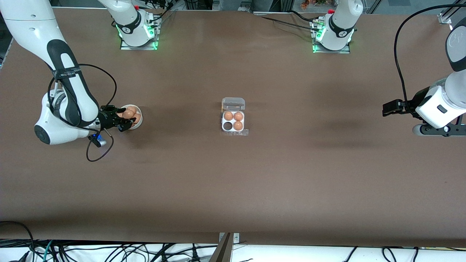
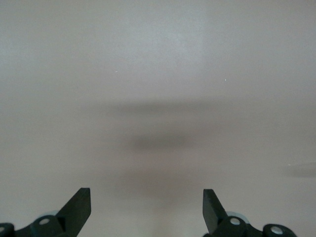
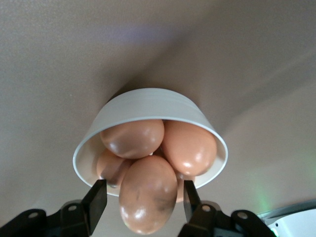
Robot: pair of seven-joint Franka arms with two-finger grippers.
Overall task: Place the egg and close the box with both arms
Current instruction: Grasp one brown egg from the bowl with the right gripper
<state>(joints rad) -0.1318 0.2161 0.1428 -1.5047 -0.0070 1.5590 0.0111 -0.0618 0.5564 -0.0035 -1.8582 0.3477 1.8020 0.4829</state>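
The egg is a smooth light-brown oval lying on top of other brown eggs in a round white bowl toward the right arm's end of the table. My right gripper straddles it, with a black finger close on each side and a thin gap showing at both. In the front view the right gripper reaches into the bowl. The box sits mid-table with its clear lid laid open; three cells hold eggs and one is empty. My left gripper waits open above bare table.
Both arm bases stand along the table edge farthest from the front camera. A black cable loops below the right wrist. More cables lie off the table edge nearest the front camera.
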